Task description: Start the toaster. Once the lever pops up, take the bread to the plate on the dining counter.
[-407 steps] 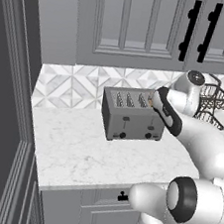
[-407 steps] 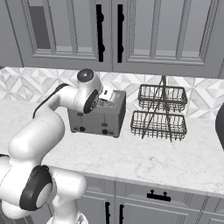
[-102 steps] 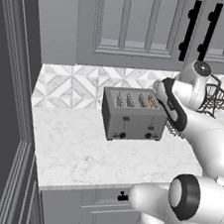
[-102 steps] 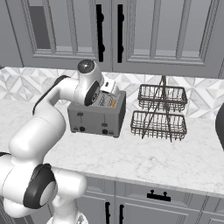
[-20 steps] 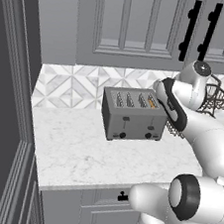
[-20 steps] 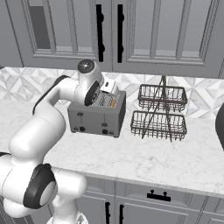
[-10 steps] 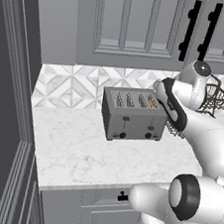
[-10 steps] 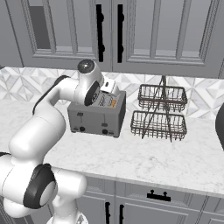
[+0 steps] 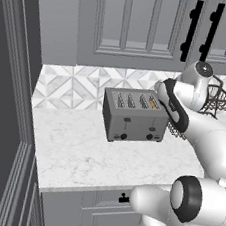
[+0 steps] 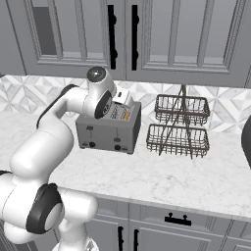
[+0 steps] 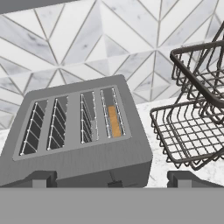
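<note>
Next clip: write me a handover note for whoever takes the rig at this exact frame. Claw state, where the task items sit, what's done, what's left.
Claw: open, holding nothing, hovering above the front edge of the toaster, looking down into its slots.
Toaster: on the marble worktop, left of the two-tier wire basket.
Bread: down in the slot nearest the basket, golden edge visible.
Lever: the right-hand tab on the front face; I cannot tell whether it is down or up.
Done: cannot confirm the toaster was started.
Left: check the lever, lift the bread out once it is up, carry it to the plate on the dining counter.
</note>
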